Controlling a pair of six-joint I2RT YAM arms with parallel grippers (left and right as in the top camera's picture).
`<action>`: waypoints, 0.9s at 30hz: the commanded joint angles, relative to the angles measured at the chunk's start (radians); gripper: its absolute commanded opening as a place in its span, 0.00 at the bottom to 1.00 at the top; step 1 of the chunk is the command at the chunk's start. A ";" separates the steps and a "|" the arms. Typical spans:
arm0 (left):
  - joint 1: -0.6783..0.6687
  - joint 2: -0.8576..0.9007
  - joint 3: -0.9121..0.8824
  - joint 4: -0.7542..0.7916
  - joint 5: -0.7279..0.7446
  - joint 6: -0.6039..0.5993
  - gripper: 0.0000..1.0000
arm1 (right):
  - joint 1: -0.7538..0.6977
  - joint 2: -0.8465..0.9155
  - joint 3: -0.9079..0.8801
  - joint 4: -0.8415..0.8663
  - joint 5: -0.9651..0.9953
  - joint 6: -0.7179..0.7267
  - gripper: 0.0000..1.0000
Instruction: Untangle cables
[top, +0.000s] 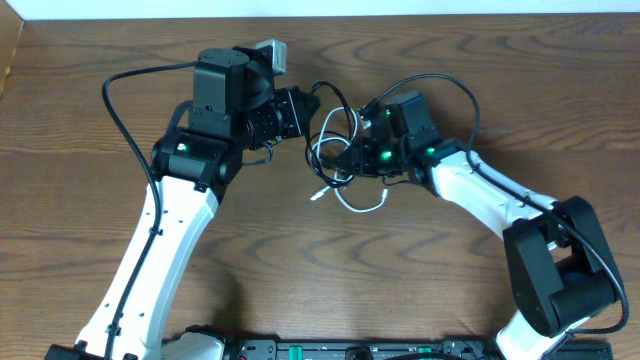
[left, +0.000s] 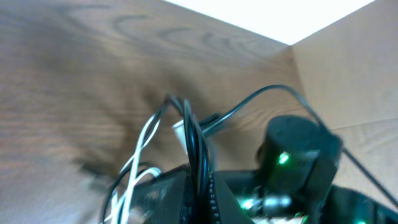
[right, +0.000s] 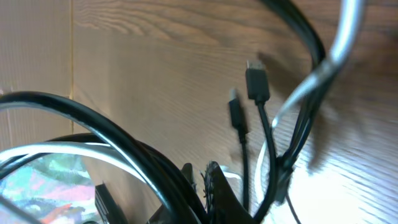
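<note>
The tangle hangs above mid-tabletop (top: 90, 40), between my two arms. My left fingers (top: 306, 106) are clenched on the black cable (left: 194, 140) at the knot's far-left edge. My right fingers (top: 352, 152) are closed at its right side, though I cannot tell on which strand. The white cable (top: 362, 208) loops out toward my base, so I judge a sideways pull apart fits.

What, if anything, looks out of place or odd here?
Yes: the white cable and black cable are looped through each other in a tangle above mid-table, two white plug ends poking out.
</note>
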 joint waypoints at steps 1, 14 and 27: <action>0.002 -0.008 0.010 -0.061 -0.129 0.010 0.07 | -0.050 0.004 0.011 -0.063 -0.055 -0.054 0.01; -0.004 0.149 0.010 -0.174 -0.443 0.074 0.13 | -0.150 -0.068 0.011 -0.401 -0.043 -0.225 0.01; -0.050 0.100 0.010 -0.133 0.331 0.399 0.49 | -0.200 -0.217 0.011 -0.408 0.027 -0.197 0.01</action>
